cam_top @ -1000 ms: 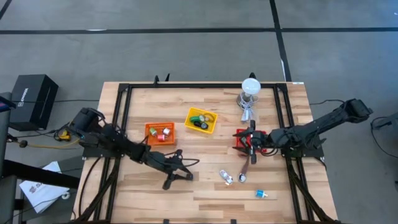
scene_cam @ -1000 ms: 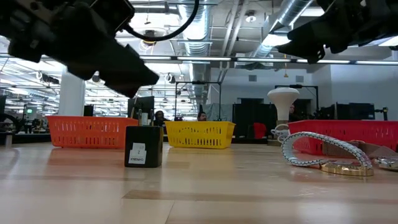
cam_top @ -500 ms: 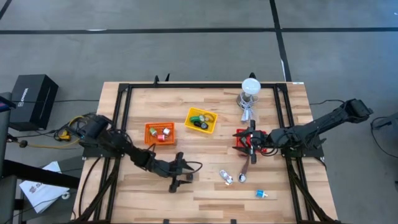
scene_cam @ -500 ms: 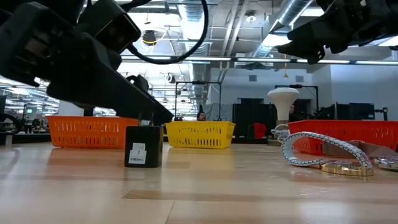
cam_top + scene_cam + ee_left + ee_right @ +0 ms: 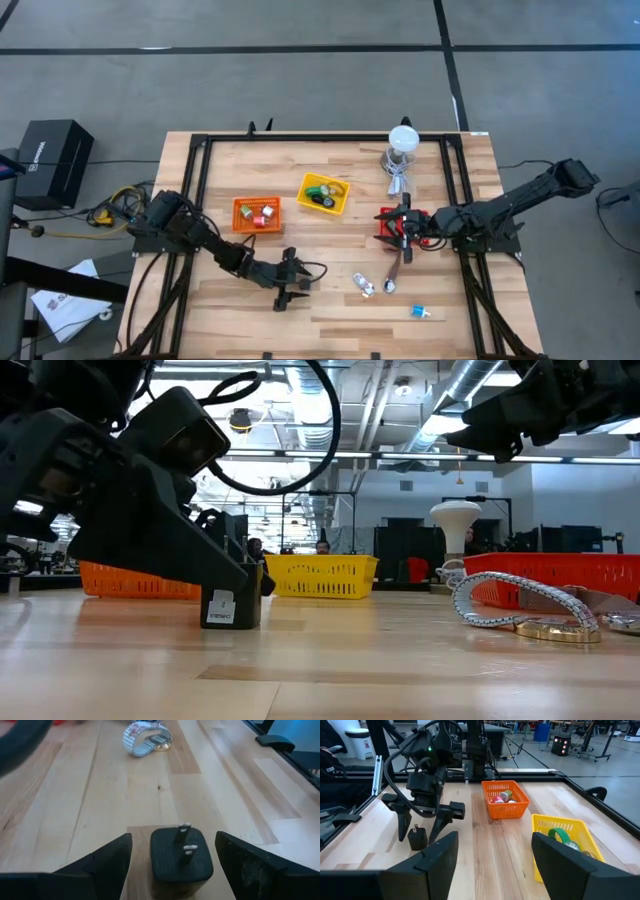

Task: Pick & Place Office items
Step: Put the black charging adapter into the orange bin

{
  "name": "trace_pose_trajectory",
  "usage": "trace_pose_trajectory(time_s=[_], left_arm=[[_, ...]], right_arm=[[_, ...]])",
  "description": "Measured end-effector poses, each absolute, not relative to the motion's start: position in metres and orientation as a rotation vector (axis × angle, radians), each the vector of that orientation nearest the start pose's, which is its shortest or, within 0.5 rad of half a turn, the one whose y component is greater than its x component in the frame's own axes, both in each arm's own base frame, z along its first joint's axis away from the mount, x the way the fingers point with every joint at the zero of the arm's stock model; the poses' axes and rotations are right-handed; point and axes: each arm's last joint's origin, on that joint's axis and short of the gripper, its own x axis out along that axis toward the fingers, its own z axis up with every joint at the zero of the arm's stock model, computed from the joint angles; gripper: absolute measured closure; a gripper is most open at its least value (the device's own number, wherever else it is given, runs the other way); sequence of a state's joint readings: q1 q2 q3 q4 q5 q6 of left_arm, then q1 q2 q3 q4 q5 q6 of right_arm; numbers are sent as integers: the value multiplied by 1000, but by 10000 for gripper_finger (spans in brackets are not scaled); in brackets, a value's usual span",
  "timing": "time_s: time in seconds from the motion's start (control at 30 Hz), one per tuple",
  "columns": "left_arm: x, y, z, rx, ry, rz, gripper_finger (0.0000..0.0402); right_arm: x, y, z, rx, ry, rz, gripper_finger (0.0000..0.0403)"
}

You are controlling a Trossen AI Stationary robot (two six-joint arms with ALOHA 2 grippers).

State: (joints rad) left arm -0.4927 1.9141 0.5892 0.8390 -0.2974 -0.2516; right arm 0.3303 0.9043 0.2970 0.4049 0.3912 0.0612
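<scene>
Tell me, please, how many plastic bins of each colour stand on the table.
Orange bin: 1
Yellow bin: 1
Red bin: 1
Total: 3

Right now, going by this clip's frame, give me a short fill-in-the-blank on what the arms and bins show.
1. The left gripper stands open around a black ____ with two prongs.
2. The green watch lies in the ____ bin.
3. The right gripper hangs over the ____ bin.
4. The plug stands on the ____.

Missing words: plug; yellow; red; table
</scene>
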Motion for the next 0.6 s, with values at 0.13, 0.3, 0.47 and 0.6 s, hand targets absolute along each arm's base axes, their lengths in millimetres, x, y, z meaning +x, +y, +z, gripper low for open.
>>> trace_pose_trajectory(time_s=[0.13, 0.3, 0.47, 0.6], left_arm=[[278, -140, 85, -57, 468, -134, 124], [278, -140, 85, -57, 468, -135, 160], [278, -139, 85, -56, 469, -135, 211], [279, -138, 85, -53, 468, -132, 245]], right_arm=[[178, 49, 201, -10, 187, -67, 159], [178, 49, 201, -10, 187, -66, 159], [178, 50, 201, 6, 187, -66, 159], [178, 50, 201, 33, 187, -69, 159]])
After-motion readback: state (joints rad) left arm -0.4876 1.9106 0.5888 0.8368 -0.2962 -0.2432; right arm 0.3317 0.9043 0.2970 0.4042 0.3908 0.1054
